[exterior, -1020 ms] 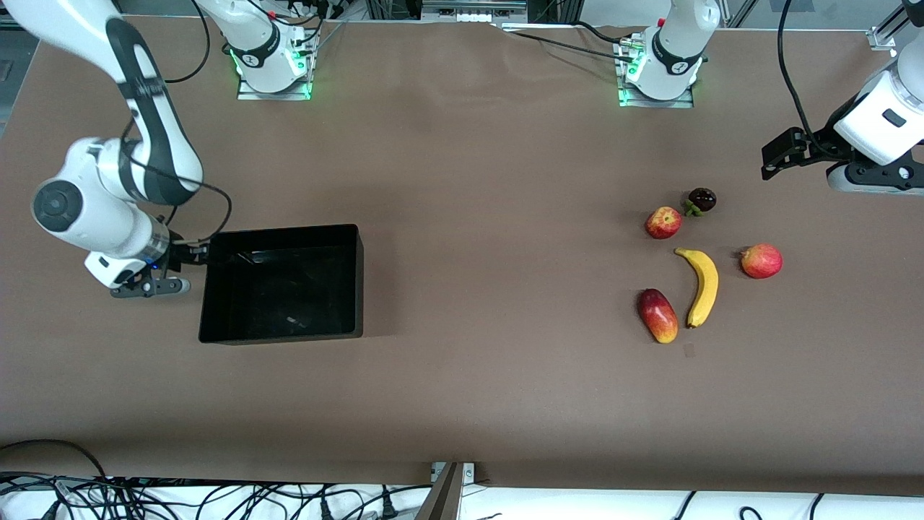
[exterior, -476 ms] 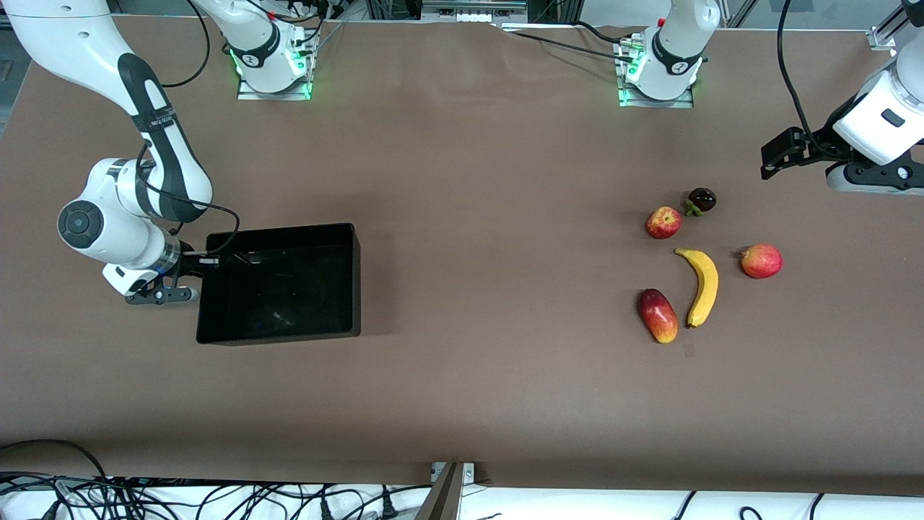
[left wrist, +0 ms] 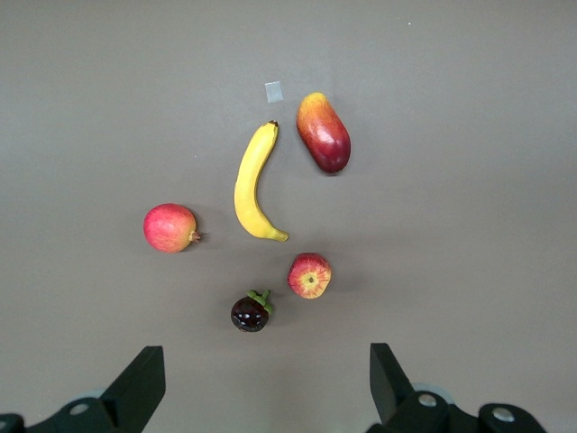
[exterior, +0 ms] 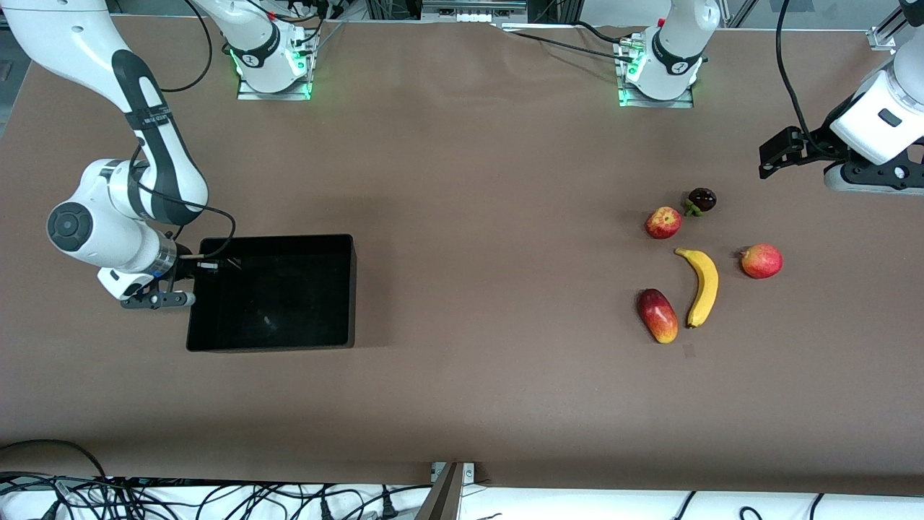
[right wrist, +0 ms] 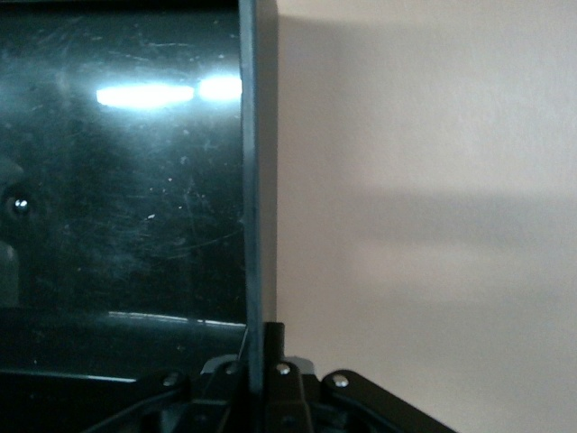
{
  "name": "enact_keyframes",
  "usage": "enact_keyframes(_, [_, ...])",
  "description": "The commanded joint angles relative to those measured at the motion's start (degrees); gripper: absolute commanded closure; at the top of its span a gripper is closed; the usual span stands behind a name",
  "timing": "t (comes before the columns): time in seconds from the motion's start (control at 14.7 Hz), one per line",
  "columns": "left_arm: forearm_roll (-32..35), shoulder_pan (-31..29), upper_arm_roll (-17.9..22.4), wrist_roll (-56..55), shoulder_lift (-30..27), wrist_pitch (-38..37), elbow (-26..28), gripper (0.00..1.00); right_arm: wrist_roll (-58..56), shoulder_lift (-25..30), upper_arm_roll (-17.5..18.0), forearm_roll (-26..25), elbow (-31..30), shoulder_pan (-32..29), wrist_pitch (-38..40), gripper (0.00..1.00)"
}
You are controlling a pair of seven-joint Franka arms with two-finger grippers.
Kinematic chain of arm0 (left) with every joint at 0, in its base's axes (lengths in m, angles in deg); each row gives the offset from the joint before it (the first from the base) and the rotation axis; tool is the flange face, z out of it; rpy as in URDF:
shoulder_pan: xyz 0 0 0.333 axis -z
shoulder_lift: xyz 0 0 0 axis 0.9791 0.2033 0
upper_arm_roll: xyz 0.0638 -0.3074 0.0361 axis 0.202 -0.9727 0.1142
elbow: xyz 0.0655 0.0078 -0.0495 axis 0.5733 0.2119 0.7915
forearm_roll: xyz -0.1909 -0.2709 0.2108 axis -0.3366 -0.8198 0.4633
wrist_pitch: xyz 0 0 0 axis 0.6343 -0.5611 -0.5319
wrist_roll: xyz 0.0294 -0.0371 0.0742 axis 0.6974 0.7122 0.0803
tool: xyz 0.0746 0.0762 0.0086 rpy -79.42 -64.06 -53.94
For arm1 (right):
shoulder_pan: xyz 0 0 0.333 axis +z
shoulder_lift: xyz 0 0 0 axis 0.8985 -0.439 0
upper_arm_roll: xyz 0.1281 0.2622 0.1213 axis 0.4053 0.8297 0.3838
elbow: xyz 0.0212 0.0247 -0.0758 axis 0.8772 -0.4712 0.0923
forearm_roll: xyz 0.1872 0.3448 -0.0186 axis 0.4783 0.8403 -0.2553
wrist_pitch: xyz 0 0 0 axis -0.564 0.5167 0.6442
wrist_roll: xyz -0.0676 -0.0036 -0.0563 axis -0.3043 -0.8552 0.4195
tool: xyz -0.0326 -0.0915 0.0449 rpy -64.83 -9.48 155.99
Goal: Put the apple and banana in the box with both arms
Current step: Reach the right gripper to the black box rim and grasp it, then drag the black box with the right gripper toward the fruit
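The black box (exterior: 274, 296) sits toward the right arm's end of the table. My right gripper (exterior: 193, 269) is shut on the box's end wall (right wrist: 250, 180), one finger inside and one outside. The apple (exterior: 663, 222) and the banana (exterior: 702, 285) lie on the table toward the left arm's end, the banana nearer to the front camera. My left gripper (exterior: 866, 180) waits open and empty, high over the table's end beside the fruits. Its wrist view shows the apple (left wrist: 309, 275) and banana (left wrist: 252, 185) below the spread fingers (left wrist: 135, 392).
A pink-red round fruit (exterior: 761, 261) lies beside the banana. An oblong red-and-yellow fruit (exterior: 657, 315) lies on the banana's other flank. A dark purple fruit with a green stalk (exterior: 701, 200) sits next to the apple. A small pale tag (exterior: 688, 350) lies by the banana's tip.
My right gripper has dragged the box a little toward the front camera and toward the right arm's end, squaring it up. The left arm and the fruits have barely moved.
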Motion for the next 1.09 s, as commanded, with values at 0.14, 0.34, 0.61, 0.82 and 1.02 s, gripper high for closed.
enact_keyframes(0.14, [1.1, -0.1, -0.5, -0.2, 0.7, -1.2, -1.7, 0.0, 2.9, 0.0, 3.1, 1.7, 11.3, 5.8, 12.4, 1.0])
enact_keyframes(0.34, [1.1, -0.1, -0.5, -0.2, 0.7, -1.2, -1.7, 0.0, 8.9, -0.3, 3.2, 5.3, 13.3, 14.1, 13.4, 1.0])
enact_keyframes(0.61, [1.1, -0.1, -0.4, -0.1, 0.7, -1.3, -1.6, 0.0, 21.4, -5.4, 3.1, 11.8, 19.0, 26.6, 12.8, 1.0])
enact_keyframes(0.82, [1.1, -0.1, -0.4, -0.3, 0.6, -3.6, -1.7, 0.0, 31.4, -10.8, 3.0, 11.3, 25.3, 34.3, 10.6, 1.0])
enact_keyframes(1.02, [1.1, -0.1, -0.4, -0.2, 0.7, -3.6, -1.6, 0.0, 35.6, -14.5, 2.8, 11.2, 27.2, 38.6, 4.6, 1.0])
